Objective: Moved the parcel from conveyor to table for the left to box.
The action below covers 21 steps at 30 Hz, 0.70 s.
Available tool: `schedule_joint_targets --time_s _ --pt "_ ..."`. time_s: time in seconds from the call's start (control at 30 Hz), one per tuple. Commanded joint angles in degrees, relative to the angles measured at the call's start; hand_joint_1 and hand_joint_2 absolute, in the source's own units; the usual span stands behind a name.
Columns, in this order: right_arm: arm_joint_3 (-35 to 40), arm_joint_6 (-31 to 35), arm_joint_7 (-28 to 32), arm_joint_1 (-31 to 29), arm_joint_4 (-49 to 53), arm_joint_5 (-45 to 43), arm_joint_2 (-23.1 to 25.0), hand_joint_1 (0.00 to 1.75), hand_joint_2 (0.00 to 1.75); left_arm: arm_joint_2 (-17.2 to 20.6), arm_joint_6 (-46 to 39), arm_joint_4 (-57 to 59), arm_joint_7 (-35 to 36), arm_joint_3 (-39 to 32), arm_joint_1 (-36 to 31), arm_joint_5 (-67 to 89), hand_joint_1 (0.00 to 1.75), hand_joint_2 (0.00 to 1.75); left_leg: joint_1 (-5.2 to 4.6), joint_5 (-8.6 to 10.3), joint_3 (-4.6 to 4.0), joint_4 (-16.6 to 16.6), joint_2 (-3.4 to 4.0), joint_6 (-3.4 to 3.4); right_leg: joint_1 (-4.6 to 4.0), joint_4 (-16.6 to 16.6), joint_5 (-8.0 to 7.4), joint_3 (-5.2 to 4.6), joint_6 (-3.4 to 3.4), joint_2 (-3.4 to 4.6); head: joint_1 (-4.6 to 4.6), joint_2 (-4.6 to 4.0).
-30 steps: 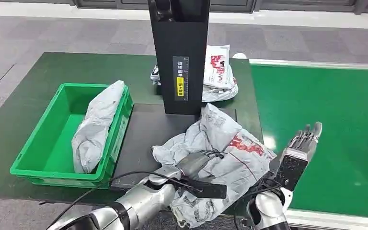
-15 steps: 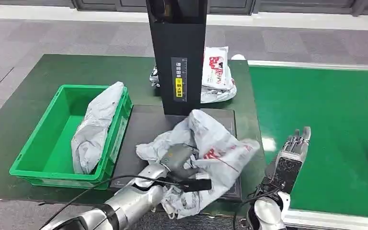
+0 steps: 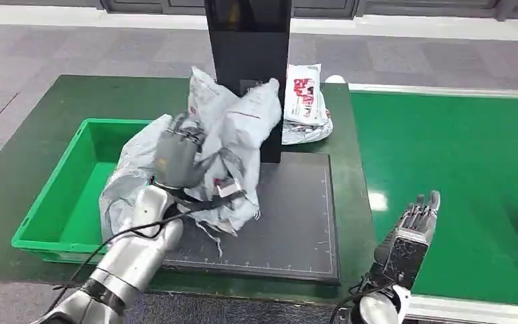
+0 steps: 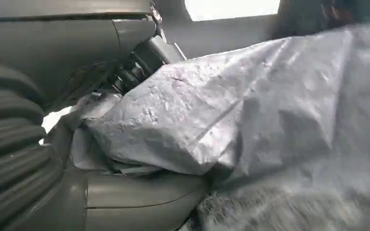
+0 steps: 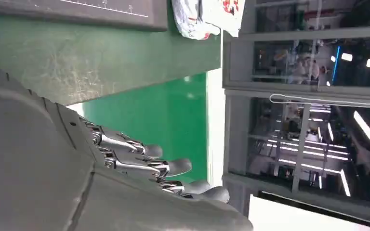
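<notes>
One grey parcel (image 3: 233, 145) is gripped in the fingers (image 3: 179, 131) of the left hand (image 3: 174, 158), lifted above the black mat (image 3: 290, 223) beside the green box (image 3: 74, 202); its long axis runs roughly upright, top end toward the black column (image 3: 249, 40). More parcels: one in the box (image 3: 125, 185), a stack behind the column (image 3: 307, 104), one on the conveyor at the right edge. The left wrist view shows the thumb (image 4: 139, 202) pressing crumpled plastic. The right hand (image 3: 405, 243) hovers with fingers (image 5: 139, 159) spread, holding nothing, over the table edge (image 3: 354, 169).

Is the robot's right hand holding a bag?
No, the right hand is open with its fingers stretched out and nothing in it; the left hand holds the grey parcel.
</notes>
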<state>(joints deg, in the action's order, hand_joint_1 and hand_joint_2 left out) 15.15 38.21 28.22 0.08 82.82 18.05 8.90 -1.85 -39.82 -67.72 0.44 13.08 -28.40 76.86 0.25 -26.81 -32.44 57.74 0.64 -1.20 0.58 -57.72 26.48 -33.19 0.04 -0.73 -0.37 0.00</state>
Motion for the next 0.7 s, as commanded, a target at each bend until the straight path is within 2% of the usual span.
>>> schedule_joint_targets --time_s 0.03,0.17,0.2,0.27,0.37,0.43,0.6,0.7 --pt "-1.9 -0.1 0.4 -2.5 -2.9 -1.9 -0.9 0.00 0.00 11.2 -0.2 -6.1 0.2 -23.6 0.0 2.1 1.75 1.75 0.08 0.08 0.08 -0.1 0.44 -0.08 -0.08 0.1 -0.18 -0.12 -0.08 0.54 -0.02 0.00" --pt "-1.7 -0.2 0.5 -2.2 -3.0 -2.7 -1.5 0.00 0.00 12.9 -0.2 -9.4 -1.4 -32.9 2.2 4.4 1.75 1.75 0.18 0.06 0.03 -0.1 0.46 -0.13 -0.17 0.0 -0.14 -0.16 -0.11 0.53 0.00 0.00" --pt "-1.5 -0.1 0.6 -2.3 -3.2 -2.8 -1.5 0.00 0.00 12.7 -0.2 -11.1 -1.6 -35.6 3.2 5.9 1.75 1.75 0.15 0.06 0.00 -0.1 0.34 -0.13 -0.15 0.0 -0.09 -0.15 -0.10 0.38 -0.02 0.00" --pt "-1.1 -0.2 0.7 -2.4 -3.6 -2.8 -1.5 0.00 0.00 12.4 -0.2 -13.9 -2.1 -40.1 5.7 7.2 1.75 1.75 0.19 0.08 0.06 -0.2 0.49 -0.12 -0.18 0.1 -0.16 -0.14 -0.11 0.58 0.00 0.00" --pt "-0.8 -0.3 0.6 -3.8 -4.3 -3.1 -1.5 0.00 0.00 12.9 -0.2 -15.8 -0.8 -42.4 8.7 9.9 1.75 1.75 0.17 0.02 0.05 -0.1 0.44 -0.18 -0.17 0.1 -0.08 -0.14 -0.14 0.50 -0.02 0.00" --pt "-0.8 -0.3 0.3 -4.5 -4.4 -3.3 -1.3 0.00 0.00 12.7 -0.2 -14.2 -0.6 -42.5 8.5 10.7 1.75 1.75 0.16 0.03 0.00 -0.1 0.35 -0.18 -0.15 0.0 -0.06 -0.17 -0.15 0.42 0.00 0.00" --pt "-1.6 -0.5 -1.0 -4.8 -3.5 -3.4 -1.7 0.00 0.00 12.7 -0.2 -8.6 3.7 -37.1 5.6 13.0 1.75 1.75 0.15 0.08 -0.14 -0.1 -0.09 -0.22 -0.14 0.0 0.02 -0.22 -0.16 -0.05 -0.02 0.00" --pt "-2.3 -1.0 -1.3 -5.2 -3.4 -3.2 -1.5 0.00 0.00 16.4 -0.2 -1.3 9.5 -30.6 4.4 13.1 1.75 1.75 0.14 0.12 -0.12 -0.1 -0.15 -0.20 -0.13 0.0 -0.02 -0.16 -0.16 -0.07 0.00 0.00"
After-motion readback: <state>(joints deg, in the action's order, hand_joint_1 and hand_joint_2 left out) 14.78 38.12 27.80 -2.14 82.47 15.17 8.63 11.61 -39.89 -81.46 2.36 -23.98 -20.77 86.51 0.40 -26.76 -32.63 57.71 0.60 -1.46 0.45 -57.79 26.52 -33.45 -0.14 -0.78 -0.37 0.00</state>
